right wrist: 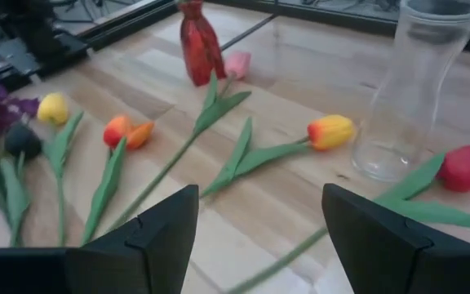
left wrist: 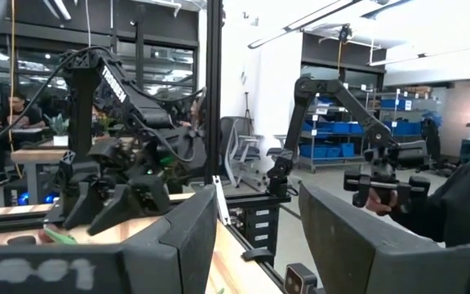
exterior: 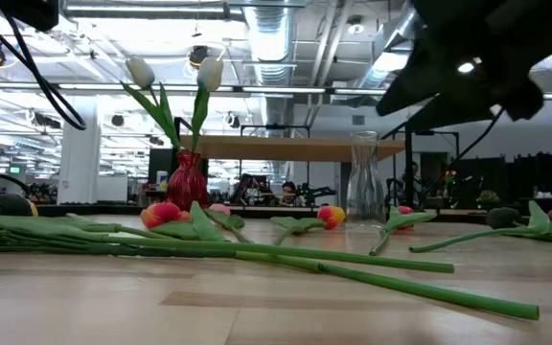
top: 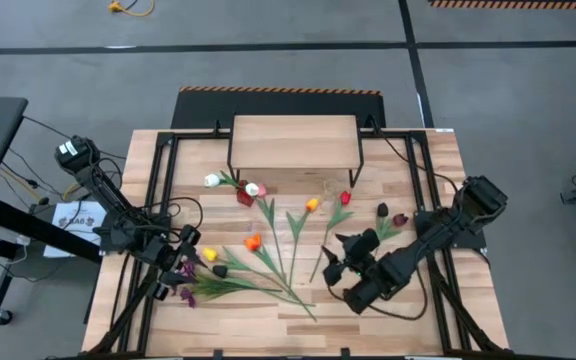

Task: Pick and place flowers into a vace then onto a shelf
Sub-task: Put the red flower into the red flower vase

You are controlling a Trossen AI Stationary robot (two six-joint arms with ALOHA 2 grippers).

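The flowers (top: 268, 250) lie mostly loose on the counter (top: 438, 160), fanned out between the two arms with stems pointing toward the near edge. In the high view an orange tulip (top: 253, 242) and a yellow tulip (top: 209, 255) sit toward the left, a yellow-orange tulip (top: 312, 204) and a red tulip (top: 345, 198) lie near the middle, and two dark maroon blooms (top: 391, 215) rest at the right. Purple sprigs (top: 185, 294) lie at the left, close to the left claw (top: 173, 265).

Two white tulips (exterior: 175, 72) already stand in a small red vase (exterior: 187, 179), so the work is started, though only just, as I judge it. A clear glass vase (right wrist: 406, 82) stands empty beside the red tulip. The shelf (top: 293, 143) at the far side of the counter carries nothing. Most stems are yet to be gathered, and no vase has gone up on the shelf.

The right claw (right wrist: 259, 237) hangs low over the counter with its fingers wide apart and nothing between them. In its wrist view the yellow-orange tulip lies just ahead, with a long green stem running under the gap; the glass vase stands near, off to one side. That tulip looks the likeliest next pick.

The left claw, fingers also apart and empty, is raised at the left of the counter, near the yellow tulip and purple sprigs, but touching neither.
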